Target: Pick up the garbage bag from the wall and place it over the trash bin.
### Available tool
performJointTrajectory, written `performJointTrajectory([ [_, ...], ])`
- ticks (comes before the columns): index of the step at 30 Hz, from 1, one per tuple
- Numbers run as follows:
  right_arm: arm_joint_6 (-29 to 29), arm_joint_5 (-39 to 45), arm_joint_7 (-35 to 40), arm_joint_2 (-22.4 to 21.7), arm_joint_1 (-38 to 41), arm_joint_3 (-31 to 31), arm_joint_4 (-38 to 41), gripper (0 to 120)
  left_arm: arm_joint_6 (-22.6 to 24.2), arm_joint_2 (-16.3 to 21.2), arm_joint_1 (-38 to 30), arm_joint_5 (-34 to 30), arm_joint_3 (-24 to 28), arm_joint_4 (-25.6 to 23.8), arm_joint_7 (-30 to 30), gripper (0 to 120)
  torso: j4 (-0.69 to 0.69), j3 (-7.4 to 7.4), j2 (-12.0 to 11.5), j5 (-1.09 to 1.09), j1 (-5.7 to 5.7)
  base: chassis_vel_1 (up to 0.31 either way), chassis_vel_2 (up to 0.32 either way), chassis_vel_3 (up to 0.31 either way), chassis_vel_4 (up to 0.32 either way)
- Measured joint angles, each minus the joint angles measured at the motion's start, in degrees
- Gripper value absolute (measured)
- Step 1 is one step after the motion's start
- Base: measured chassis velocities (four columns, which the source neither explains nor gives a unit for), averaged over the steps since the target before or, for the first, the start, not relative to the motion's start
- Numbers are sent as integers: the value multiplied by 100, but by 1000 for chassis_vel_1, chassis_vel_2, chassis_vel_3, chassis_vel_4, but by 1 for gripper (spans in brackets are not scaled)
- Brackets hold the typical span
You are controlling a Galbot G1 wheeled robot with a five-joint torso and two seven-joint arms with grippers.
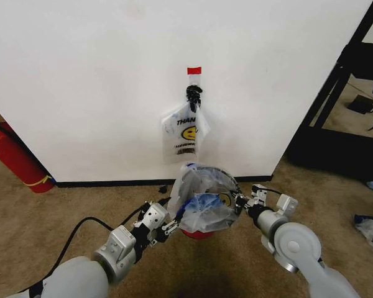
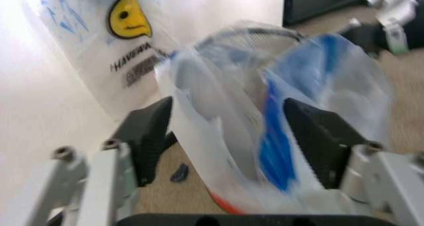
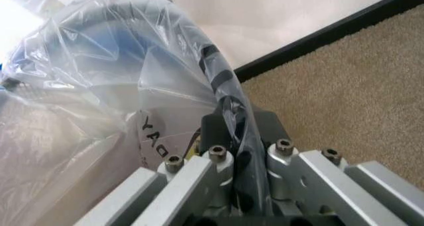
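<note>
Bag going over the bin

The garbage bag sits on the trash bin by the wall. The right gripper pinches its edge to stretch it; the left gripper is wide open around it.

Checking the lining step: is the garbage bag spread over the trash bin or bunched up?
Spread: the garbage bag drapes over the trash bin rim, with the right gripper shut on its edge.
</note>
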Motion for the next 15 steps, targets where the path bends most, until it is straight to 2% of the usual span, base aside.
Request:
performJointTrajectory([
  [3, 1, -45, -12, -15, -34, 0, 43, 0, 139, -157, -665, -582, 145, 202, -199, 84, -4, 0, 0, -1, 0, 0, 0, 0, 0],
  [6, 1, -55, -13, -23, -29, -17, 46, 0, 296, -221, -925, -918, 147, 312, -349, 89, -5, 0, 0, -1, 0, 0, 0, 0, 0],
  [8, 1, -61, -14, -25, 68, -121, 4, 0, 582, -209, -1051, -1189, 100, 405, -529, 99, 1, 0, 0, 1, 0, 0, 0, 0, 0],
  [15, 1, -118, -19, -14, 76, -146, -29, 0, 814, -194, -1052, -1652, 132, 377, -573, 96, -2, 0, 0, 0, 0, 0, 0, 0, 0],
])
